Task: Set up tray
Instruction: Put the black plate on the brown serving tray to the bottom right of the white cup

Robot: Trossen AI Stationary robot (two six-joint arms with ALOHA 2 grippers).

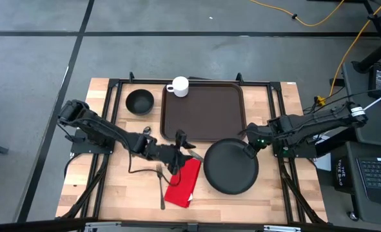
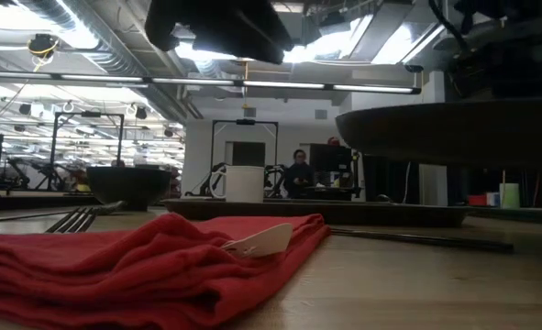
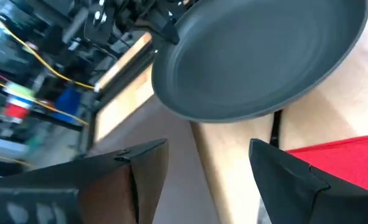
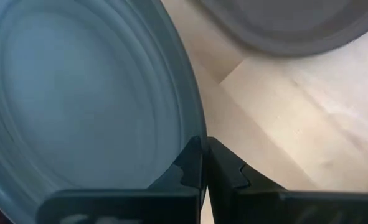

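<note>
The dark brown tray [image 1: 203, 111] lies at the table's far middle, with a white cup [image 1: 178, 86] on its far left corner. The round black plate [image 1: 231, 166] hangs in the air near the tray's near right corner; the low view shows the plate [image 2: 445, 128] well above the tabletop. My right gripper [image 1: 251, 145] is shut on the plate's rim. My left gripper [image 1: 180, 153] is open and hovers over the far end of the red napkin [image 1: 184, 182], touching nothing. A pale cloth tag [image 2: 261, 240] rests on the napkin. My right gripper pinches the plate's rim [image 4: 193, 134] between its two fingers, on the side toward the table's far right. The fingers reach in from the table's right. The plate is lifted clear of the table and sits about level.
A black bowl [image 1: 139, 102] stands on the table left of the tray. A fork [image 1: 161, 187] lies left of the napkin. A thin dark utensil [image 3: 274, 127] lies on the wood under the plate. Bare wood shows at the near right and near left.
</note>
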